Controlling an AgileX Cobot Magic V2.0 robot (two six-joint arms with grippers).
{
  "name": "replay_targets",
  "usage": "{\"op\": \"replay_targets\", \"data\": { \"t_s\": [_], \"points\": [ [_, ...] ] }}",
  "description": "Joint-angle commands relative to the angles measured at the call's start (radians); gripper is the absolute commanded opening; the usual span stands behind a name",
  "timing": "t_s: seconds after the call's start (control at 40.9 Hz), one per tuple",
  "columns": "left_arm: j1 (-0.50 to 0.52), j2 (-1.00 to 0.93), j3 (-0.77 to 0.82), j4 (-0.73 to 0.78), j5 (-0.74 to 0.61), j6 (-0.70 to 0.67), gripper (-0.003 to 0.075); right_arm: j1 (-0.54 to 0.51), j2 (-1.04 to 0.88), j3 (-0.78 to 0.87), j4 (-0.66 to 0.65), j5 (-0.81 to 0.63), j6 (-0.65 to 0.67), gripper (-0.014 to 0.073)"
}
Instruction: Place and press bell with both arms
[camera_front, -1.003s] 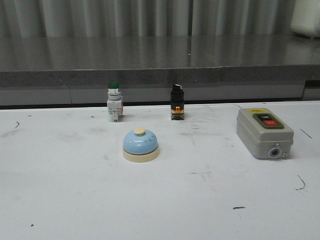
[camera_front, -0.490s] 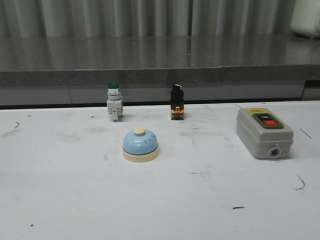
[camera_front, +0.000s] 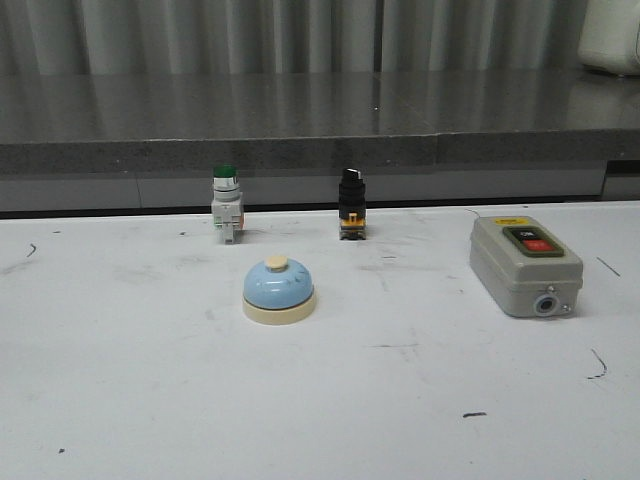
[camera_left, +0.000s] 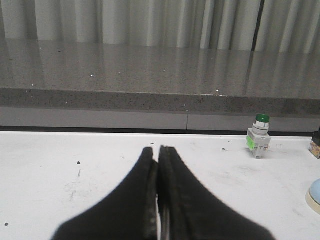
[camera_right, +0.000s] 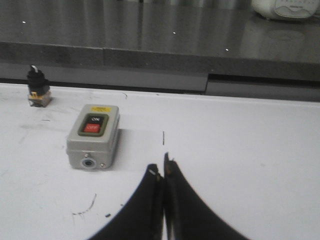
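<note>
The light-blue bell (camera_front: 279, 291) with cream base and cream button stands upright on the white table, a little left of centre in the front view. Its edge shows at the border of the left wrist view (camera_left: 315, 195). Neither arm shows in the front view. My left gripper (camera_left: 158, 149) is shut and empty, well above the table, well apart from the bell. My right gripper (camera_right: 161, 167) is shut and empty over the table, beside the grey switch box (camera_right: 93, 136). The bell is out of the right wrist view.
A green-capped push-button (camera_front: 226, 204) and a black selector switch (camera_front: 351, 204) stand at the table's far edge. The grey switch box (camera_front: 525, 265) with red and black buttons sits at the right. A dark stone ledge (camera_front: 320, 115) runs behind the table.
Nothing on the table has moved; the front view has shifted very slightly, so all objects sit a few pixels further left.
</note>
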Motion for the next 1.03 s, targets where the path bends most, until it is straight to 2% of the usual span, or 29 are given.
{"op": "replay_targets", "data": {
  "t_s": [0.0,0.073,0.269,1.003],
  "points": [
    [0.001,-0.017,0.023,-0.011,-0.085,-0.010,-0.0020,-0.034,-0.036,0.031,-0.009,-0.108,-0.014,0.0000],
    [0.001,-0.015,0.023,-0.011,-0.085,-0.010,-0.0020,-0.037,-0.035,0.035,-0.009,-0.035,-0.014,0.0000],
    [0.001,-0.015,0.023,-0.011,-0.085,-0.010,-0.0020,-0.037,-0.035,0.036,-0.009,0.052,-0.014,0.0000],
    [0.001,-0.015,0.023,-0.011,-0.085,-0.010,-0.0020,-0.037,-0.035,0.035,-0.009,0.057,-0.014,0.0000]
  ]
}}
